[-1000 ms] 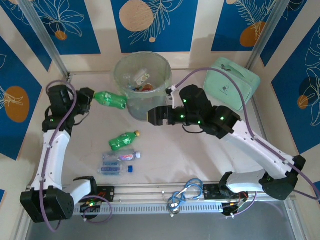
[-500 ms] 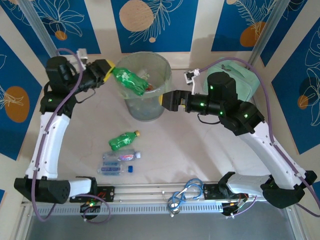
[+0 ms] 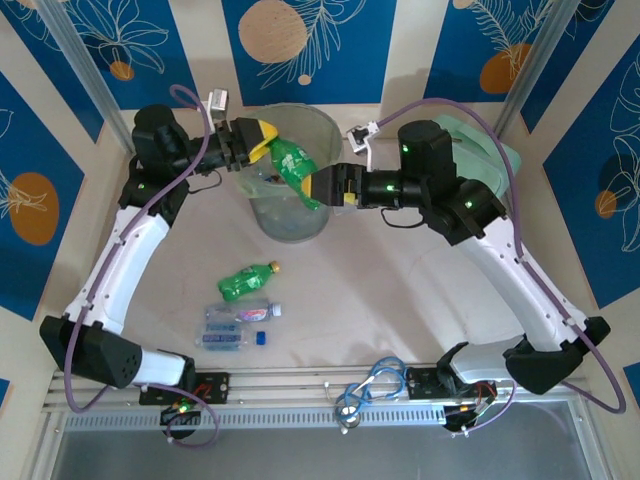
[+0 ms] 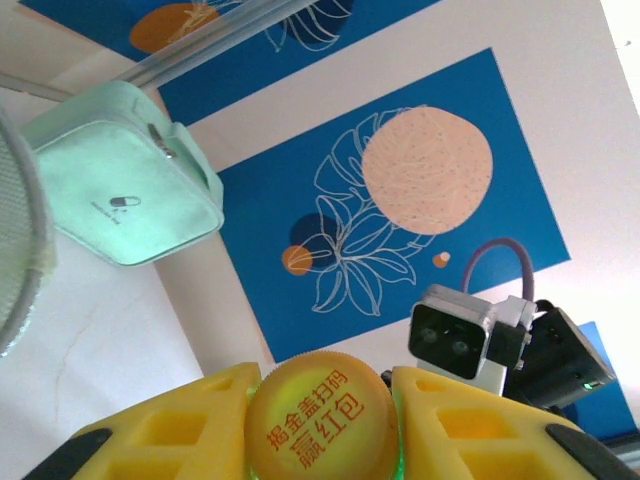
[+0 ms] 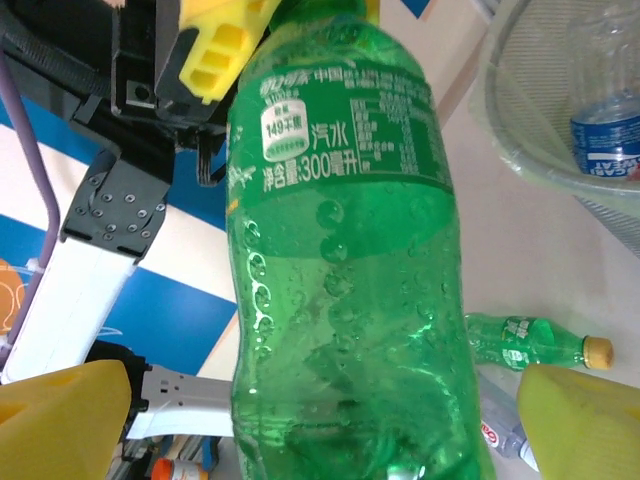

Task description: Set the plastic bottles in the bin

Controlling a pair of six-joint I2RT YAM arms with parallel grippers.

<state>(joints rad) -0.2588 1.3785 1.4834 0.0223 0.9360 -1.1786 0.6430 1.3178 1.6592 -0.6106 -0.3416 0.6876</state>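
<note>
Outstretched above the bin (image 3: 300, 228), the left gripper (image 3: 258, 138) clamps a green bottle (image 3: 297, 170) by its cap while the right gripper (image 3: 320, 187) gapes around it.

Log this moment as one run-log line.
left gripper: shut on green bottle by cap, above bin | right gripper: open, flanking bottle, not touching | table: loose bottles not yet binned

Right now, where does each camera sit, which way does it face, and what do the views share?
Top external: above and behind the robot, looking down on the table, bin, left arm and right arm.
Left wrist: on the left hand, looking past its yellow fingers and a bottle cap at the mint case and wall.
Right wrist: on the open right hand, its fingers either side of the green bottle the left hand grips.
Shared: that bottle, in top and right wrist.
</note>
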